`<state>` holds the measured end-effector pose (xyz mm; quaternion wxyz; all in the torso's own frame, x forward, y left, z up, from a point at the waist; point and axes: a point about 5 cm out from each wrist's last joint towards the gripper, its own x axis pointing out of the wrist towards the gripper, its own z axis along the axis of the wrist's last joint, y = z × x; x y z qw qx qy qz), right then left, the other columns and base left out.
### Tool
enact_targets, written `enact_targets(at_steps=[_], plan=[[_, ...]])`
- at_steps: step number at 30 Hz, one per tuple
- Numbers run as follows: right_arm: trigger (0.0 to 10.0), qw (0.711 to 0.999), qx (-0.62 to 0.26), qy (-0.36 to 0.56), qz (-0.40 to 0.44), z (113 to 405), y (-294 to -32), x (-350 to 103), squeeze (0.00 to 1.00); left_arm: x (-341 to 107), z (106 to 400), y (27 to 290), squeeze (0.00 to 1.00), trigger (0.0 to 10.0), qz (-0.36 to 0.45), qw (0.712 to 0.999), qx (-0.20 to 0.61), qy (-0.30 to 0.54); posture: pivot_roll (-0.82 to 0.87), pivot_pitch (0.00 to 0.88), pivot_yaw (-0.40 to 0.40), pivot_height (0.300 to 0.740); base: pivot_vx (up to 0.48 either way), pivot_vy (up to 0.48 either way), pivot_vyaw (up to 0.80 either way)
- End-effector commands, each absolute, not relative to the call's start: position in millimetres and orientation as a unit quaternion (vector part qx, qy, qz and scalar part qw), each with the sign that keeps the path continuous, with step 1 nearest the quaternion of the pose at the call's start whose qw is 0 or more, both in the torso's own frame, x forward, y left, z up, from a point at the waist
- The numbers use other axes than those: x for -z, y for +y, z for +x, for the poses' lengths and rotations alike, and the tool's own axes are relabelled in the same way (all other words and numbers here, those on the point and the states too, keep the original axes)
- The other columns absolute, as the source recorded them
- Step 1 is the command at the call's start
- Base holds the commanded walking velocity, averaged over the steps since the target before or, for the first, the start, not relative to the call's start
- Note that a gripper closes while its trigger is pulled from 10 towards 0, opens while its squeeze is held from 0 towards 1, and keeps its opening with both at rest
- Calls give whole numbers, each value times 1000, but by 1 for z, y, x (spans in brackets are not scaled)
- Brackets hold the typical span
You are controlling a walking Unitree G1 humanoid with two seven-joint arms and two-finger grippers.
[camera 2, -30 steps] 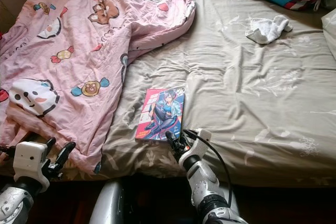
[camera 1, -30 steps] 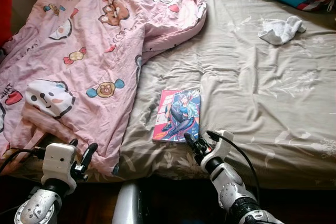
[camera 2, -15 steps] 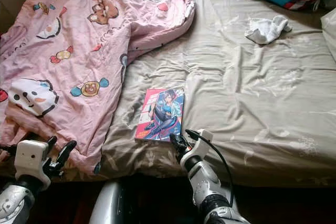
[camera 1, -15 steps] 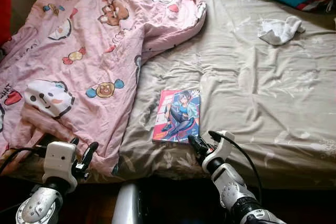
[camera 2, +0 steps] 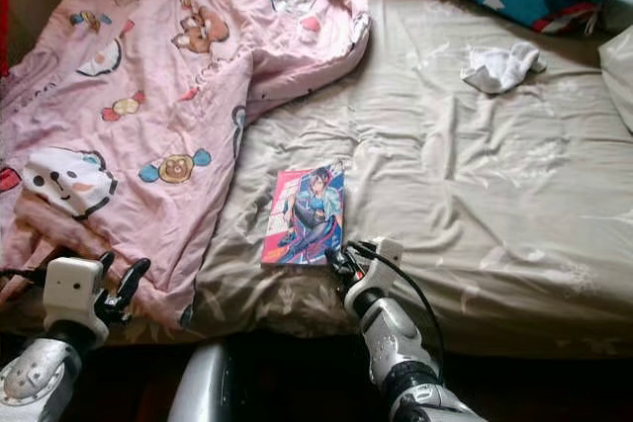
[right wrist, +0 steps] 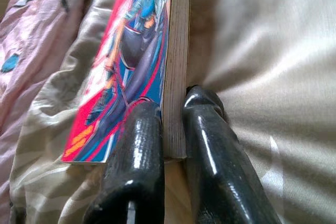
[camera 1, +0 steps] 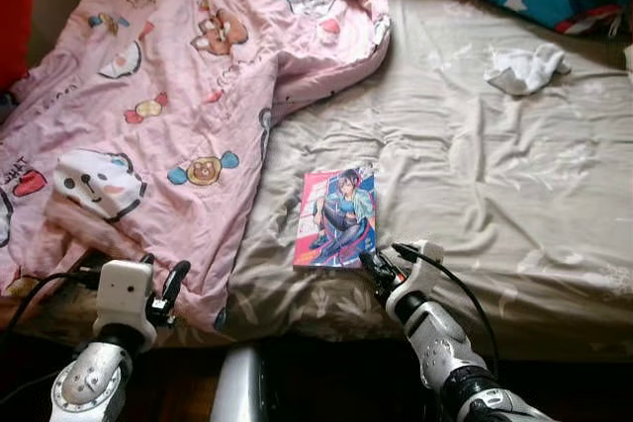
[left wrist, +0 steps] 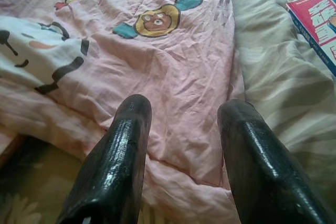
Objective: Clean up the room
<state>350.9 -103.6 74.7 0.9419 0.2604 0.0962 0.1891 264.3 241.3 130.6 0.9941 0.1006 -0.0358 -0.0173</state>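
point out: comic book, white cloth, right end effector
comic book (camera 1: pixel 337 216), left eye view, middle of the cover.
white cloth (camera 1: pixel 526 67), left eye view, centre of the crumpled heap.
right end effector (right wrist: pixel 173 148), right wrist view, between its fingertips, on the book's page edge.

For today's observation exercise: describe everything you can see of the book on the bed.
The book is a thin paperback with a pink and blue cover showing a drawn figure. It lies tilted, right edge raised, cover up, on the beige sheet near the bed's front edge, beside the pink blanket. The right gripper has its jaws closed on its near corner.
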Motion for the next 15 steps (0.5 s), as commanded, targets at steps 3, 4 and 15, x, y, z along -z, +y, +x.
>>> enact_targets(at_steps=[3, 4, 15], plan=[[0, 951, -189, 41, 243, 354, -101, -89, 0, -124, 265, 243, 0, 10000, 100, 994, 4, -32, 167, 147, 56, 536, 0, 0, 0], [0, 954, -168, 20, 247, 352, -106, -91, 0, -123, 268, 242, 0, 10000, 96, 995, 0, -35, 154, 132, 48, 536, 0, 0, 0], [0, 961, -89, 63, 256, 328, -117, -67, 0, -113, 279, 235, 0, 10000, 84, 996, -3, -38, 72, 87, 28, 536, 0, 0, 0]])
